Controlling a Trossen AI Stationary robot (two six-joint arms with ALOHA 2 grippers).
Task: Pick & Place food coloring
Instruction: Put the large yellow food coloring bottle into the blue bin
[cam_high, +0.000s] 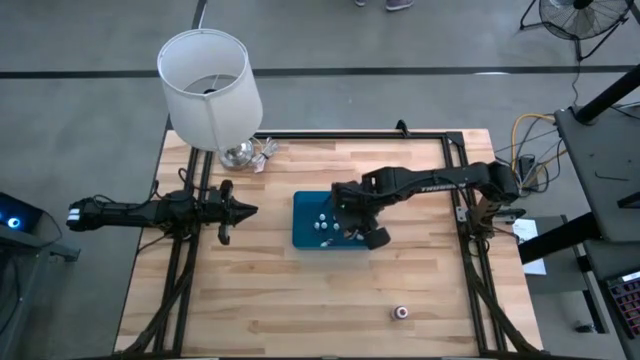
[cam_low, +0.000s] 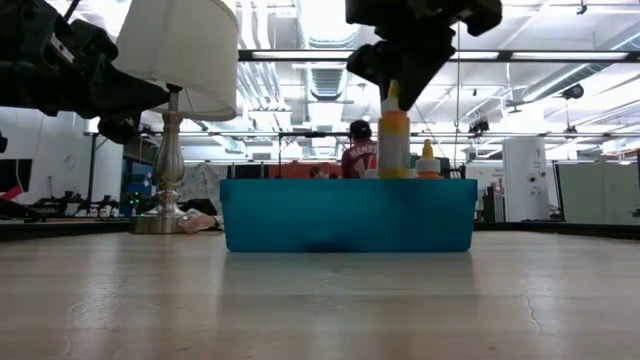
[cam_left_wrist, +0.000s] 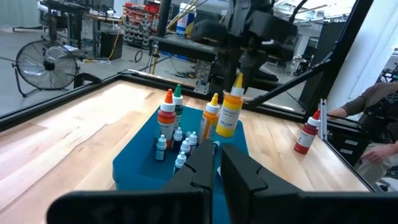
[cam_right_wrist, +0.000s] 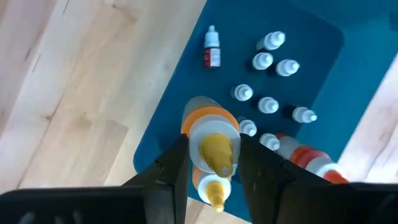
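Holding a yellow bottle (cam_right_wrist: 211, 134) by its upper body, the right gripper (cam_high: 358, 221) is positioned over the blue tray (cam_high: 303, 236) at the centre of the high view, jaws narrowed on the bottle. In the low view the same bottle (cam_low: 394, 140) is seen above the tray wall (cam_low: 345, 215), reaching down to the line of its rim.

The left gripper (cam_high: 245, 210) is parked at centre left of the high view, fingers fully closed and empty, just short of the tray's left edge. A strip of bare wood is left between it and the tray.

Open table is available below the tray and toward the lower left of the high view. One small bottle (cam_high: 400, 312) stands alone at lower right, well apart from the tray. A lamp (cam_high: 208, 85) occupies the upper left corner of the table.

Inside the tray, the left wrist view shows several tall bottles with orange, green and yellow tops (cam_left_wrist: 166, 121) and a cluster of tiny white-capped dropper bottles (cam_left_wrist: 180, 146); the tiny ones are hidden behind the tray wall in the low view. A red bottle (cam_left_wrist: 307, 132) on the wood is shown at right in that view. The right wrist view shows the dropper bottles from above, one lying on its side with a red label (cam_right_wrist: 212, 48). The writing cannot be read.

A seated person (cam_left_wrist: 373, 118) is visible at the right edge of the left wrist view.
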